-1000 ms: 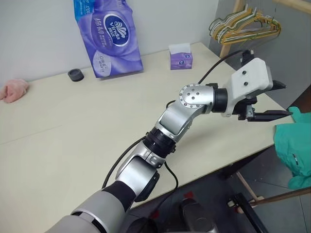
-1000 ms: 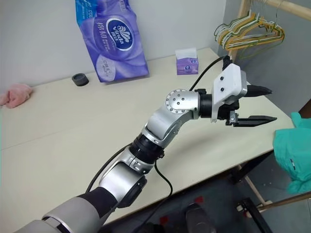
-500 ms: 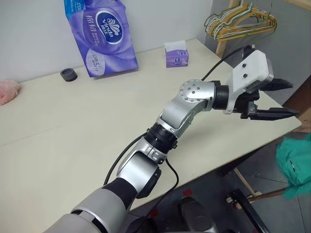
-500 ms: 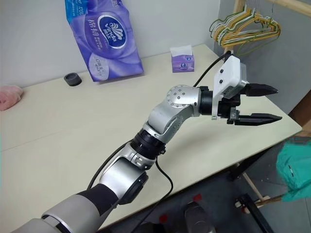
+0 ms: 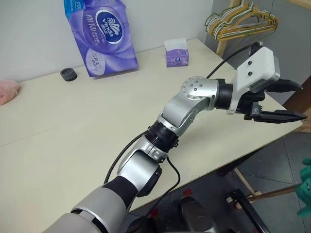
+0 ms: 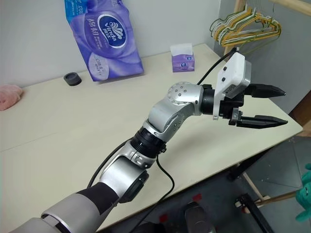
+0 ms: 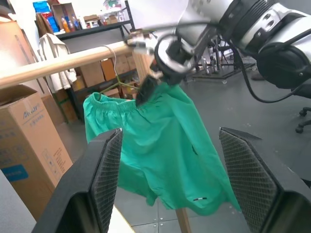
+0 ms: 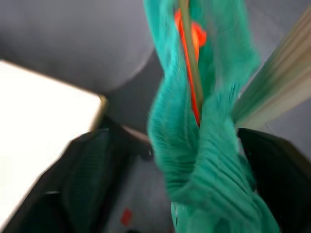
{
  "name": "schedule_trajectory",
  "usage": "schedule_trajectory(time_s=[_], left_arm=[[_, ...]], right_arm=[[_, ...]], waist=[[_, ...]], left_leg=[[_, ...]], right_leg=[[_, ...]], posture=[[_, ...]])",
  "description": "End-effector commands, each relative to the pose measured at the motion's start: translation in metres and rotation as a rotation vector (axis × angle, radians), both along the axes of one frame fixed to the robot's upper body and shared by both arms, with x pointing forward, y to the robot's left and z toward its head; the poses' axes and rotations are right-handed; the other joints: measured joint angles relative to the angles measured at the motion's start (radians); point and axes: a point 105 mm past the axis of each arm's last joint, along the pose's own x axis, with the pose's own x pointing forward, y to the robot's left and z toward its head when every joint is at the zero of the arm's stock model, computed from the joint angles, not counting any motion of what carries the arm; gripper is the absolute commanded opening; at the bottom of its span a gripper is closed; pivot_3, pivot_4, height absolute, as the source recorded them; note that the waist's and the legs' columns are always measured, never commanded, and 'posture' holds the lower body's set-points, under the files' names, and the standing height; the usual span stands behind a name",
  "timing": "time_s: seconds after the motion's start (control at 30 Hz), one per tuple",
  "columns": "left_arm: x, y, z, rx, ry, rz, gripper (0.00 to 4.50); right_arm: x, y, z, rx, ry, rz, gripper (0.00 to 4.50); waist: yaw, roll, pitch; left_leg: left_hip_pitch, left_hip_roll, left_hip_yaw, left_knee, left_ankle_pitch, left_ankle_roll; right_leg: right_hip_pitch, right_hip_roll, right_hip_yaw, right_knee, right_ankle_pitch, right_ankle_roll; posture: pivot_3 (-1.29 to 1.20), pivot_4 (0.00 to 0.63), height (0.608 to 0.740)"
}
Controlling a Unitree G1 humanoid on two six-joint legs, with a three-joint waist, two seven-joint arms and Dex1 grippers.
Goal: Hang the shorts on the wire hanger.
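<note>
The teal shorts (image 7: 160, 141) hang by their gathered waistband below a wooden rod (image 7: 58, 65). A thin wire hook (image 7: 115, 58), which looks like the wire hanger, loops over that rod just above the waistband; the sloping shoulders of its frame show above the fabric. My right gripper (image 8: 182, 174) is at the top of the shorts, open, with bunched fabric lying loosely between its wide-spread fingers (image 8: 85, 179). My left gripper (image 5: 303, 102) reaches past the table's right edge, open and empty, pointing at the shorts from a short distance. In the eye views a sliver of the shorts (image 5: 307, 189) shows at the right edge.
A cream table (image 5: 73, 121) carries a purple tissue pack (image 5: 99, 34), a small tissue box (image 5: 176, 53), a black cap (image 5: 68, 74) and a pink cloth (image 5: 7, 91). Yellow and green hangers (image 5: 240, 22) hang at the back right. A cardboard box (image 7: 24, 141) stands by the rod.
The shorts have sunk down and to the right, nearly leaving the eye views. My left gripper has swung slightly to the right, still open.
</note>
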Motion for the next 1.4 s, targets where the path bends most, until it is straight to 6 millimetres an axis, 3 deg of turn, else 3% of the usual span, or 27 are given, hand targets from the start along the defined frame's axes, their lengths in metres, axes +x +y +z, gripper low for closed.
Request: schedule_trajectory(time_s=[0.03,0.17,0.23,0.3,0.43,0.53,0.63,0.7,0.8,1.03,1.23,1.4], left_arm=[[-0.021,-0.011,0.016,-0.051,-0.037,-0.068,3.34],[-0.013,-0.007,0.011,-0.031,-0.036,-0.039,3.34],[0.001,0.001,-0.007,0.016,-0.008,0.012,3.34],[0.014,0.011,-0.026,0.061,0.03,0.063,3.34],[0.052,0.047,-0.065,0.111,0.08,0.32,3.34],[0.082,0.078,-0.077,0.085,0.137,0.561,3.34],[0.101,0.105,-0.085,0.065,0.099,0.761,3.34],[0.127,0.156,-0.09,-0.055,0.214,1.112,3.34],[0.136,0.212,-0.116,-0.12,0.335,1.429,3.34],[0.111,0.289,-0.17,-0.04,0.308,1.824,3.34],[0.102,0.299,-0.171,-0.08,0.315,1.846,3.34],[0.103,0.302,-0.168,-0.087,0.298,1.817,3.34]], right_arm=[[-0.007,0.011,0.039,-0.175,-0.074,0.001,4.48],[0.005,0.033,0.053,-0.293,-0.107,0.098,4.48],[0.021,0.067,0.068,-0.378,-0.166,0.284,4.48],[0.032,0.09,0.065,-0.36,-0.201,0.442,4.48],[0.058,0.148,0.027,-0.494,-0.188,0.691,4.48],[0.074,0.186,-0.007,-0.547,-0.238,0.82,4.48],[0.084,0.221,-0.029,-0.608,-0.305,0.925,4.48],[0.101,0.271,-0.065,-0.589,-0.34,1.106,4.48],[0.116,0.312,-0.099,-0.638,-0.364,1.269,4.48],[0.165,0.325,-0.13,-0.605,-0.489,1.171,4.48],[0.179,0.34,-0.156,-0.531,-0.501,1.137,4.48],[0.192,0.34,-0.169,-0.511,-0.498,1.038,4.48]], waist=[[-0.001,0.001,0.0],[-0.003,0.0,0.0],[-0.007,0.002,-0.001],[-0.013,0.003,-0.002],[-0.025,-0.003,-0.002],[-0.009,-0.002,-0.002],[0.01,0.001,-0.004],[0.026,-0.001,-0.008],[0.046,-0.011,-0.015],[0.166,-0.019,-0.02],[0.278,-0.025,-0.03],[0.313,-0.029,-0.037]], left_leg=[[0.0,0.0,0.0,0.0,0.0,0.0],[0.0,0.0,0.001,0.0,0.0,0.0],[0.0,0.0,0.001,0.0,0.0,0.0],[0.0,0.0,0.002,0.0,0.0,0.0],[0.001,0.004,0.0,0.003,-0.001,-0.002],[-0.002,0.004,0.0,0.01,-0.001,-0.003],[-0.004,0.003,-0.001,0.013,-0.001,-0.003],[-0.003,0.002,-0.001,0.015,-0.001,-0.003],[-0.003,0.004,-0.002,0.015,-0.001,-0.004],[-0.007,0.001,-0.001,0.017,0.002,-0.008],[-0.022,0.002,-0.009,0.017,0.007,-0.017],[-0.021,0.002,-0.01,0.017,0.011,-0.018]], right_leg=[[0.0,0.0,0.0,0.0,0.0,0.0],[0.0,0.0,0.001,0.0,0.0,0.0],[0.0,0.0,0.001,0.0,0.0,0.001],[0.0,0.0,0.002,0.0,0.001,0.001],[0.0,0.0,0.002,0.005,0.001,0.001],[-0.005,0.0,0.003,0.012,0.001,0.002],[-0.006,0.0,0.003,0.014,0.002,0.004],[-0.007,-0.001,0.003,0.014,0.004,0.006],[-0.01,-0.001,0.004,0.015,0.006,0.006],[-0.02,-0.005,0.004,0.022,0.012,-0.002],[-0.033,-0.006,-0.009,0.025,0.016,-0.012],[-0.032,-0.006,-0.011,0.027,0.018,-0.016]], posture=[[-0.41,0.165,0.74],[-0.41,0.157,0.74],[-0.42,0.154,0.74],[-0.41,0.144,0.74],[-0.39,0.136,0.74],[-0.34,0.13,0.74],[-0.29,0.125,0.74],[-0.25,0.119,0.74],[-0.2,0.111,0.74],[-0.08,0.092,0.74],[0.02,0.087,0.74],[0.07,0.087,0.74]])
